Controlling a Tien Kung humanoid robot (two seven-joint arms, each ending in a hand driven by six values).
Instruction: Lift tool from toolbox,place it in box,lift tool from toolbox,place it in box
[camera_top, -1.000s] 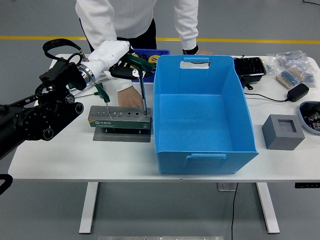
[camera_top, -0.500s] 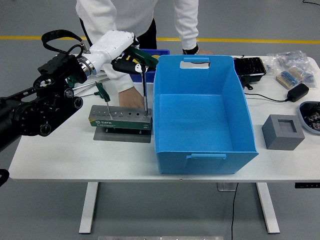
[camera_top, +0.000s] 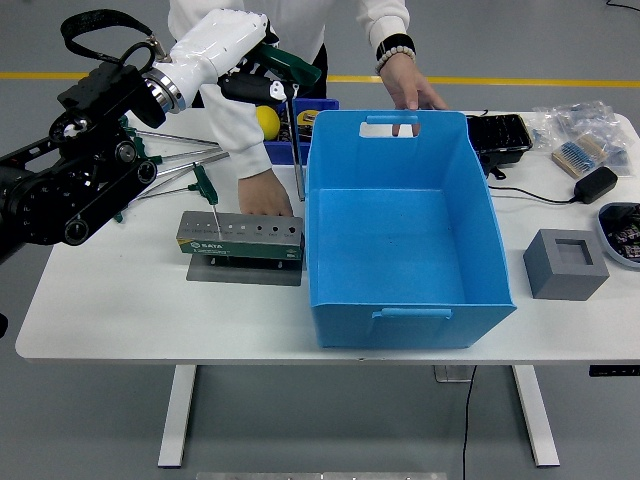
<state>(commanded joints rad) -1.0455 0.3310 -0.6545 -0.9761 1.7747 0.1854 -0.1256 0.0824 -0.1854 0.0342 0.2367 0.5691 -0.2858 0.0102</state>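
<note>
My left hand (camera_top: 262, 72) is shut on the green handle of a T-handle tool (camera_top: 294, 130) and holds it high over the table, its shaft hanging clear above the grey tool holder (camera_top: 240, 237). One more green-handled tool (camera_top: 207, 195) stands in the holder's left end. The big blue box (camera_top: 400, 225) stands just right of the holder and is empty inside. A person's hand (camera_top: 265, 193) rests behind the holder; the person's other hand (camera_top: 410, 90) touches the box's far rim. My right arm is out of view.
Several loose green-handled tools (camera_top: 175, 160) lie at the back left. A small blue bin (camera_top: 290, 115) with a yellow ball stands behind the holder. A grey foam block (camera_top: 565, 263), a black tray (camera_top: 498, 133), a power adapter (camera_top: 594, 184) and bagged parts are on the right.
My left hand has risen with the tool, drawing its shaft out of the holder's right end. The person's far hand moved onto the box's rim.
</note>
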